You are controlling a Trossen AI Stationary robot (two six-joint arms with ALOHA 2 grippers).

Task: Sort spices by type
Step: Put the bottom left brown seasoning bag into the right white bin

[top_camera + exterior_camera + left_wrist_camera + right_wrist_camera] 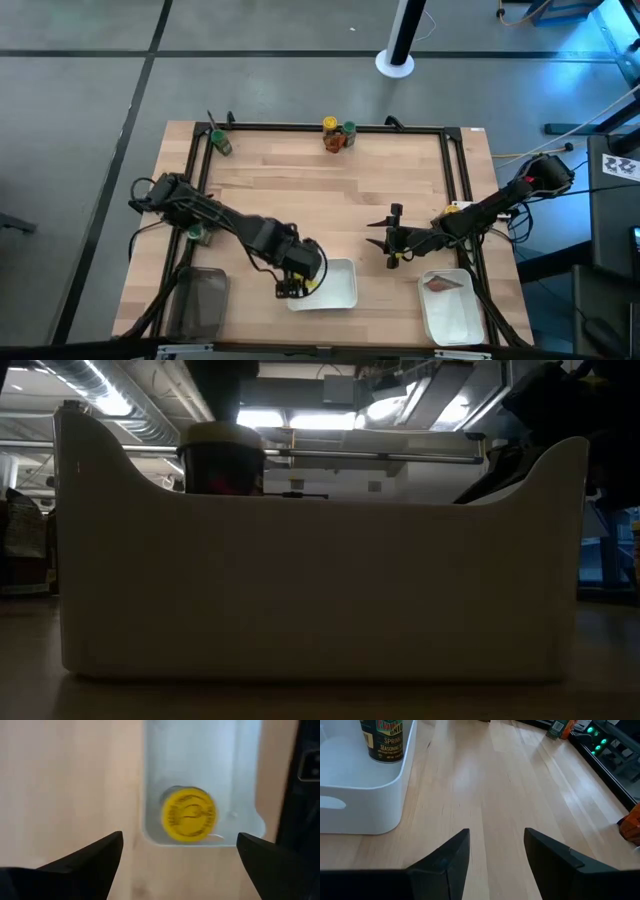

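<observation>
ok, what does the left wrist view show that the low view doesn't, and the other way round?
Left wrist only: the open left gripper above the jar, the round yellow cap's printed top, the pale wooden table. Low only: the tray's tall outer side wall edge-on, the jar's dark body poking over its rim, room ceiling lights behind. Both: the yellow-capped cylindrical spice jar standing in the white rectangular plastic tray.
</observation>
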